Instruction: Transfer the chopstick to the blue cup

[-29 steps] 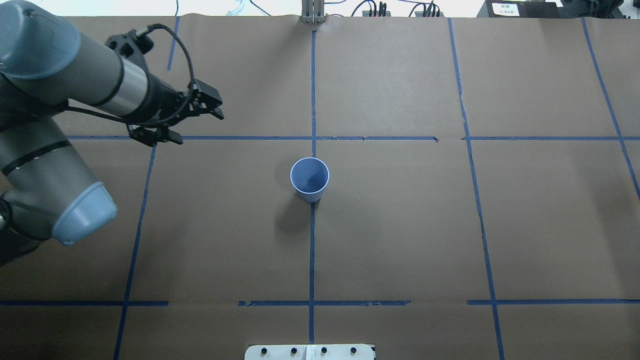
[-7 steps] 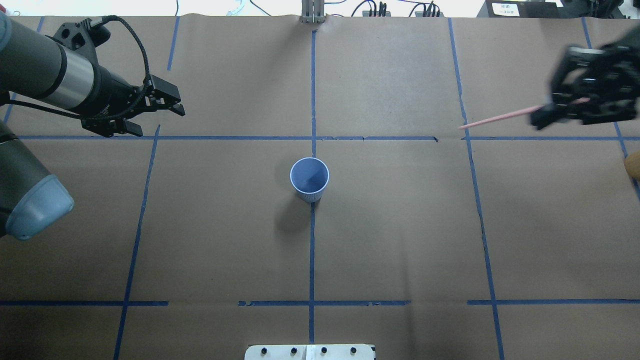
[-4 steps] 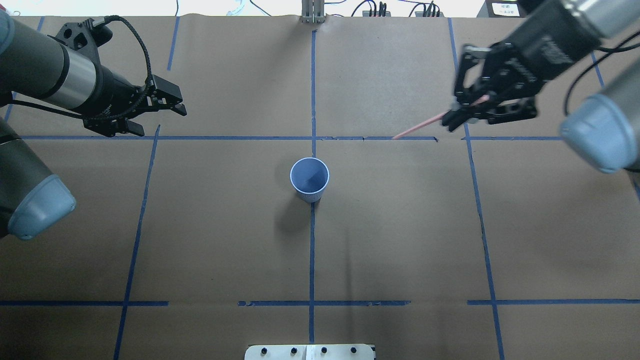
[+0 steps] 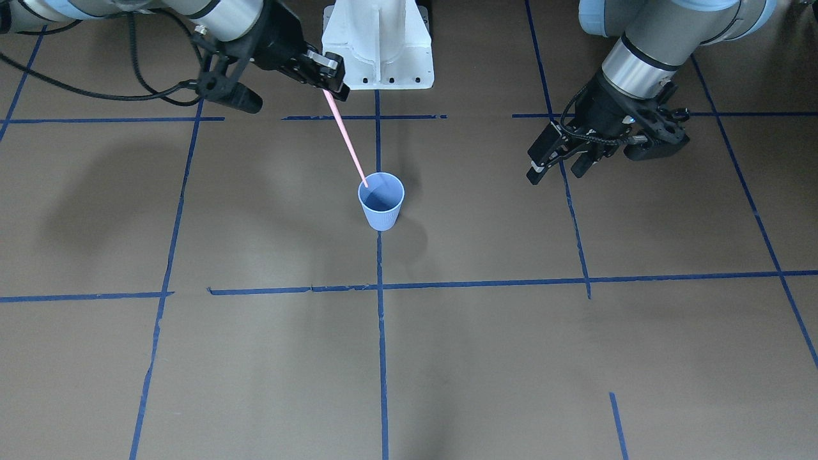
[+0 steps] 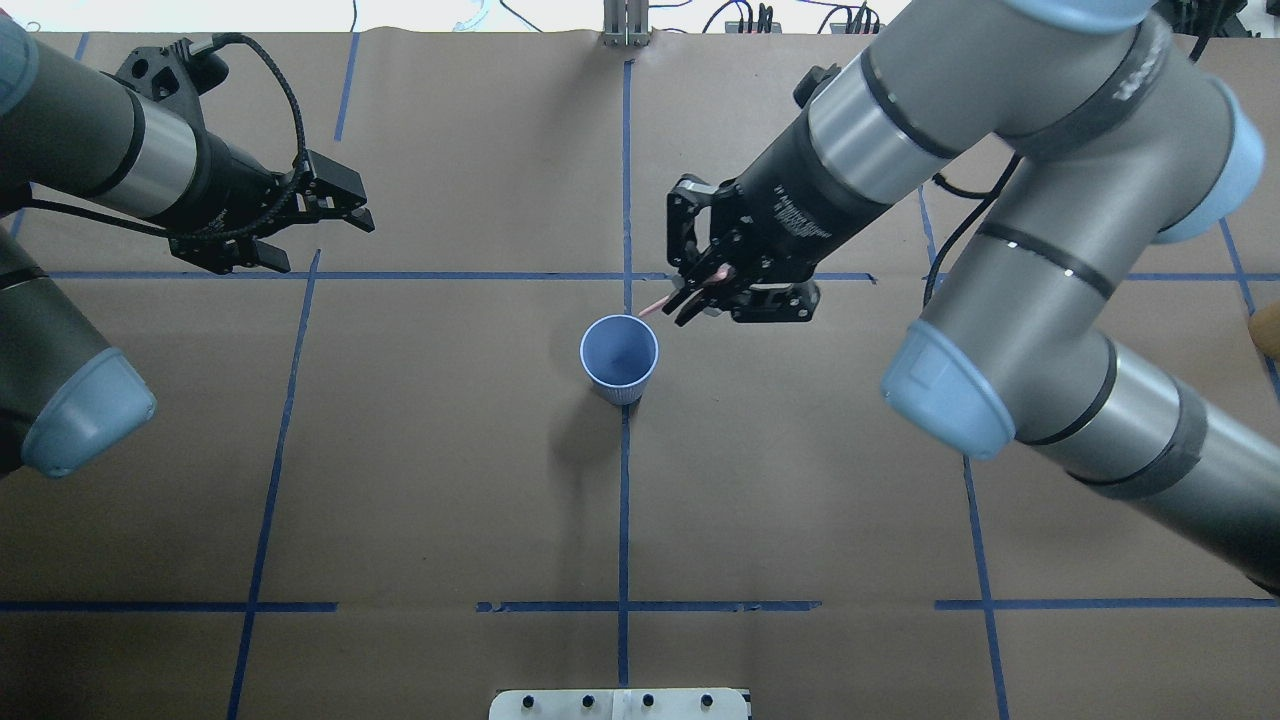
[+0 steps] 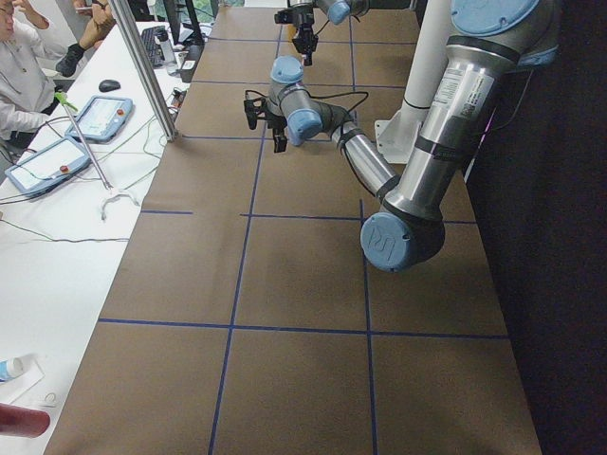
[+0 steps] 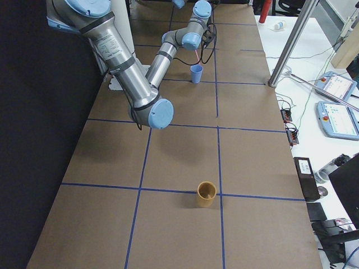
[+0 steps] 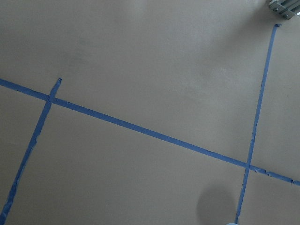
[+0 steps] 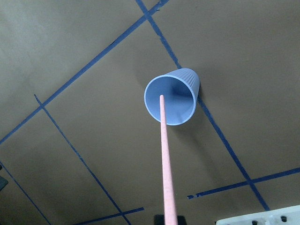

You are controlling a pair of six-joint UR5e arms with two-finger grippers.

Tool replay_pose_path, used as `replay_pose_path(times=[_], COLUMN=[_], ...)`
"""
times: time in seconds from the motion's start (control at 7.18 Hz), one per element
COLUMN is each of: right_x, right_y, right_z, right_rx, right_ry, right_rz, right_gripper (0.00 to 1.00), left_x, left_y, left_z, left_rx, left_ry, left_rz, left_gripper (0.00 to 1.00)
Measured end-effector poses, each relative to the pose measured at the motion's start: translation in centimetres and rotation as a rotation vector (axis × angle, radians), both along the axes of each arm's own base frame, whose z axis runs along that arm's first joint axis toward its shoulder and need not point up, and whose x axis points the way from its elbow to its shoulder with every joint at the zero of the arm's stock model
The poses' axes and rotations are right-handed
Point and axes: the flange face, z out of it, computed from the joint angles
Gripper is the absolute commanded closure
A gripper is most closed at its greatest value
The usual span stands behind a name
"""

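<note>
While right pincer point(image 5: 688, 304) clamps slim pink chopstick point(image 4: 348, 142) over ribbed blue cup point(image 4: 382, 209); left pincer point(image 5: 325, 245) seemingly spread

In it comes! The right gripper point(image 5: 690, 300), clamped on the chopstick point(image 4: 348, 140), has swept from the right edge of the overhead frame to the centre. It's now just right of the blue cup point(image 5: 619, 358), with the pink tip now at the cup's mouth. The left gripper point(image 5: 328, 247) has pulled back toward the upper left.

chopstick point(image 5: 652, 307) largely visible below right gripper point(image 5: 688, 308)
</note>
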Motion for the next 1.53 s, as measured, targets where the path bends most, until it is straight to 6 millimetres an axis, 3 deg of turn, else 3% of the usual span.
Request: replay_pose_path(times=[0.42, 0.7, 0.84, 1.11, 1.25, 1.39, 1.53], right_x=[-2.8, -4.4, -5.4, -6.5, -6.1, -4.1, -0.4], right_y=[0.0, -0.6, -1.1, -1.8, -2.0, -2.7, -4.0], right_z=[0.2, 0.9, 1.0, 0.9, 0.6, 0.4, 1.2], right_rx=[-0.051, -0.071, -0.081, -0.090, -0.088, -0.090, -0.099], right_ry=[0.015, 0.038, 0.050, 0.061, 0.056, 0.040, 0.031], right_rz=[0.020, 0.012, 0.008, 0.003, 0.004, 0.013, 0.041], right_gripper=[0.87, 0.46, 0.15, 0.02, 0.02, 0.01, 0.01], left_x=[0.0, 0.0, 0.0, -0.1, -0.1, -0.5, -1.6], left_y=[0.0, 0.1, 0.1, 0.1, 0.1, 0.3, 0.5], left_z=[0.3, 0.2, 0.2, 0.4, 0.8, 2.2, 4.5], left_rx=[-0.005, -0.004, -0.004, -0.006, -0.006, 0.013, 0.050], left_ry=[-0.003, -0.001, -0.001, -0.003, -0.010, -0.035, -0.080], left_rz=[0.001, 0.000, 0.000, 0.002, 0.006, 0.025, 0.057], left_gripper=[0.01, 0.01, 0.01, 0.01, 0.01, 0.01, 0.01])
